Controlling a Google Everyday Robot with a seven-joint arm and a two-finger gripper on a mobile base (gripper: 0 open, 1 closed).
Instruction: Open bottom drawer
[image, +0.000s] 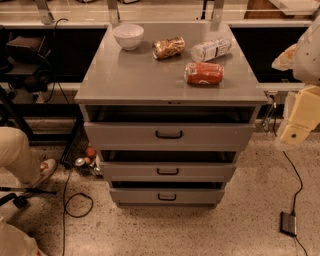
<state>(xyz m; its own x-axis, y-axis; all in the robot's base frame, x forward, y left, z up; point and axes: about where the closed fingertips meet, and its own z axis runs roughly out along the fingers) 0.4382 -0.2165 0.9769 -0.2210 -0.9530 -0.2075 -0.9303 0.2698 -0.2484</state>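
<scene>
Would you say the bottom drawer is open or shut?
Shut, or barely ajar: the bottom drawer shows only a dark slit above its front, no tray. The gripper is at the right edge.

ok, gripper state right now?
Gripper: fully open; it is at the right edge of the view beside the cabinet, well away from the bottom drawer.

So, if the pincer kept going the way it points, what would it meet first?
The pincer, at the right edge beside the cabinet, seems to point down-left. It would probably meet the floor first, right of the bottom drawer, though depth is unclear.
</scene>
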